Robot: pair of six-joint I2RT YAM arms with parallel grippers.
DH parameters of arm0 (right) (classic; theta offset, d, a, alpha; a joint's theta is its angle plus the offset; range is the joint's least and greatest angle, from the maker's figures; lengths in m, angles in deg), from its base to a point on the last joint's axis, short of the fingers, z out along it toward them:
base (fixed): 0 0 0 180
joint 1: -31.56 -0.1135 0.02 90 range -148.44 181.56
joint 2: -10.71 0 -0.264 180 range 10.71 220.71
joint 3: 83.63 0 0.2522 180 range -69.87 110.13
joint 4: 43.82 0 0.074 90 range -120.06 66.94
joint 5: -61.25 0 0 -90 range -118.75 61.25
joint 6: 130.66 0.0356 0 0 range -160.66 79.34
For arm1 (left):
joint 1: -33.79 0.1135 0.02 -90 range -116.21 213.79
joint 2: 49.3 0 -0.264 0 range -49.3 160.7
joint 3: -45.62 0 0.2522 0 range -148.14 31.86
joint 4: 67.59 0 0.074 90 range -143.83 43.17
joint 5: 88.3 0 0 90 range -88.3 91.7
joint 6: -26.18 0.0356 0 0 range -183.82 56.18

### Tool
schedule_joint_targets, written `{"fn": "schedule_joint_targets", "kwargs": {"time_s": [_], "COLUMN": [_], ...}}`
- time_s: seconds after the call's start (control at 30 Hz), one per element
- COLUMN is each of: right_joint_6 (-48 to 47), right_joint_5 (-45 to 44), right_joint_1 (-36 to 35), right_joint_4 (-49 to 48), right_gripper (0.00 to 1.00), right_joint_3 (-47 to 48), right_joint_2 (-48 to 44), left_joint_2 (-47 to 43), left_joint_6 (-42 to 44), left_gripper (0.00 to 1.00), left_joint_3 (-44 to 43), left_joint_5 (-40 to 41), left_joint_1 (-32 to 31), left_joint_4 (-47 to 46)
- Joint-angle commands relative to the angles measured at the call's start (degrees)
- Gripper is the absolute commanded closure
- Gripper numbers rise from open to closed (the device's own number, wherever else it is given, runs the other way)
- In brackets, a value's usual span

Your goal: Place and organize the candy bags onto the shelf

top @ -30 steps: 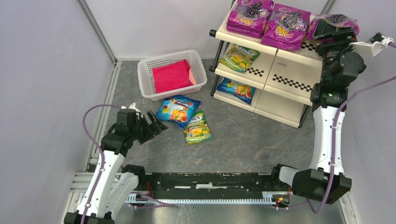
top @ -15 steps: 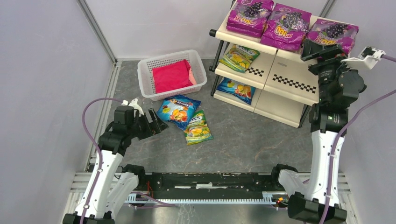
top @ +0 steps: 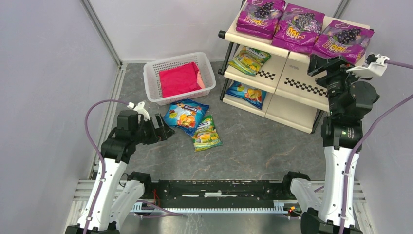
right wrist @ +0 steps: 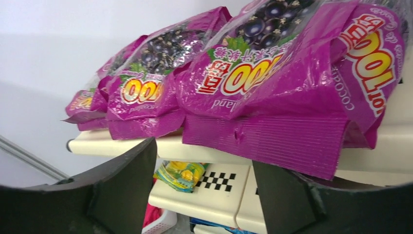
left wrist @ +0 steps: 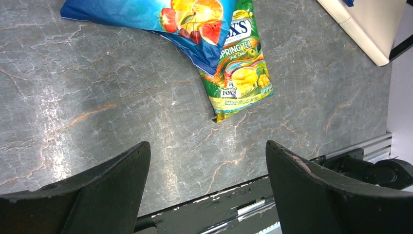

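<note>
While our right gripper point(top: 323, 62) hangs spread and empty just in front of the top tier of the cream slanted three-tier shelf point(top: 304, 73), three glossy magenta-purple grape-print pouches point(top: 299, 27) lie side by side on that tier. A green-yellow lemon-print pouch point(top: 250, 59) lies on the middle tier and a blue fruit-print pouch point(top: 247, 92) on the lowest. On the grey marbled tabletop point(top: 263, 141) we see a second blue pouch point(top: 184, 114) overlapping the top of a green tea-candy pouch point(top: 207, 132). Our left gripper point(left wrist: 207, 146) hovers near them, fingers parted, holding nothing.
</note>
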Motion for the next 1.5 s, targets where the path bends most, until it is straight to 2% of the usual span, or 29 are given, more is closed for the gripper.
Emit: {"fn": "schedule_joint_targets", "kwargs": {"time_s": [0.0,0.2,0.33,0.47,0.53,0.7,0.87,0.97,1.03,1.23,1.33,1.47], "right_joint_6": [-4.0,-8.6,-10.4,-14.1,-16.0,-18.9,-22.9,-23.9,-24.1,-26.8,-27.6,-27.4], "right_joint_5": [-3.1,-13.3,-15.6,-20.6,-23.3,-27.7,-29.4,-28.4,-26.8,-21.1,-15.2,-10.8], "right_joint_1": [-0.2,-0.1,-0.1,-0.1,-0.1,-0.1,-0.1,-0.1,0.0,0.1,0.6,1.2], "right_joint_4": [2.0,4.7,4.3,6.2,6.3,8.4,7.1,7.3,6.7,1.3,-1.8,-3.3], "right_gripper": [0.26,0.32,0.37,0.22,0.11,0.03,0.02,0.21,0.26,0.33,0.38,0.41], "right_joint_3": [4.7,7.3,7.1,9.3,10.0,11.8,13.1,14.2,14.1,13.0,13.0,14.1], "right_joint_2": [0.5,0.6,0.8,1.5,1.5,2.0,2.8,4.5,5.4,8.0,9.3,11.5], "left_joint_2": [0.2,0.2,0.3,0.3,0.3,1.1,1.5,1.4,1.3,1.3,1.6,1.9], "left_joint_6": [3.0,3.1,3.1,3.1,3.2,3.5,3.9,3.9,3.8,3.8,3.9,3.7], "left_gripper": [0.06,0.06,0.06,0.06,0.06,0.06,0.06,0.06,0.06,0.06,0.06,0.06], "left_joint_3": [-2.1,-2.0,-2.0,-2.0,-1.9,-2.1,-2.0,-2.0,-2.0,-2.0,-2.0,-2.0], "left_joint_5": [-1.9,-2.1,-2.1,-2.3,-2.4,-2.9,-3.7,-3.8,-3.7,-3.6,-3.7,-3.7], "left_joint_1": [0.2,0.2,0.1,0.2,0.2,0.2,0.2,0.2,0.2,0.2,0.2,0.2], "left_joint_4": [-0.4,-0.5,-0.5,-0.4,-0.4,-0.5,-0.5,-0.5,-0.5,-0.6,-0.5,-0.6]}}
